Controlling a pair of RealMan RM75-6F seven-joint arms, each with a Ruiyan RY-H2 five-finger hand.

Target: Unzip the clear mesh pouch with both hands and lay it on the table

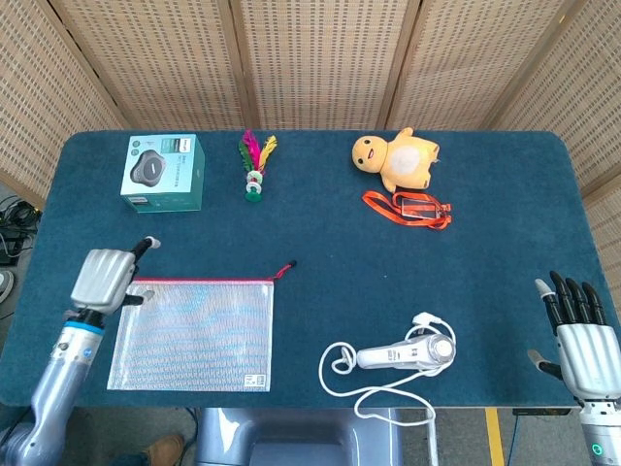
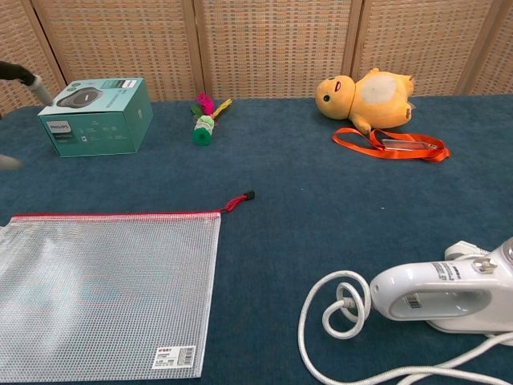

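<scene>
The left robot hand (image 1: 102,279) hovers empty over the flat clear mesh pouch's (image 1: 191,334) corner; the right robot hand (image 1: 580,335) waits, fingers spread.

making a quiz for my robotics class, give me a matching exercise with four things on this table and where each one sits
Things:
1. teal box
2. yellow plush toy
3. mesh pouch
4. white handheld appliance

Places:
A. near edge, right of centre, its cord coiled beside it
B. far left corner of the table
C. near left, by the left hand
D. far side, just behind the orange lanyard

Pairs: 1-B, 2-D, 3-C, 4-A
</scene>
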